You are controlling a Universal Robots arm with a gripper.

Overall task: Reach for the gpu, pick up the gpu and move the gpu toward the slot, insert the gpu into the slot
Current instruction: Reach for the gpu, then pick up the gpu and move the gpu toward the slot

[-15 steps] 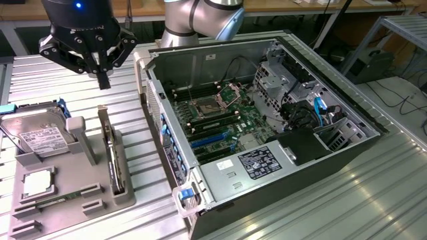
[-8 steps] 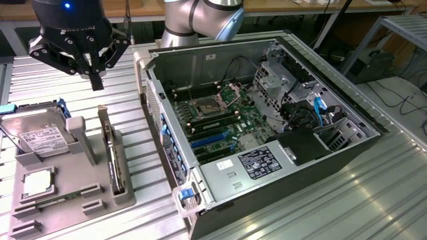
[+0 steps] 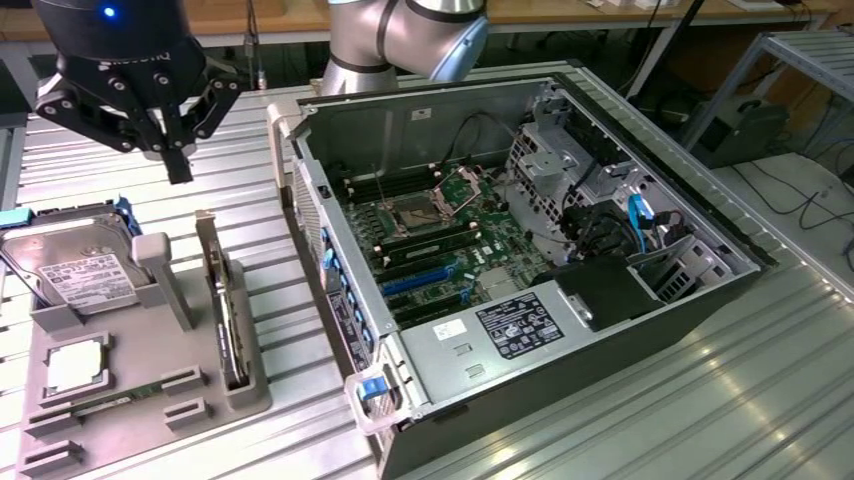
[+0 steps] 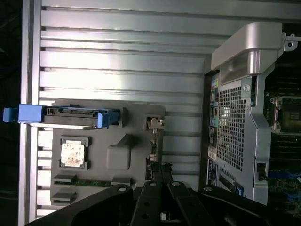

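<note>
The gpu [image 3: 230,310] is a thin dark card standing on edge in a grey holder [image 3: 140,385], with its silvery bracket at the far end. My gripper [image 3: 176,168] hangs shut and empty above and a little behind that bracket end, clear of the card. In the wrist view the gpu [image 4: 153,141] appears edge-on just beyond my closed fingertips [image 4: 160,170]. The blue slot [image 3: 416,282] lies on the motherboard inside the open computer case [image 3: 400,125], to the exterior view's right of the holder.
The holder also carries a silver hard drive [image 3: 78,270] in a blue frame, a square chip [image 3: 78,365] and a green memory stick [image 3: 114,403]. The case wall [image 3: 314,230] stands close beside the holder. All of it rests on a ribbed metal table [image 3: 694,400].
</note>
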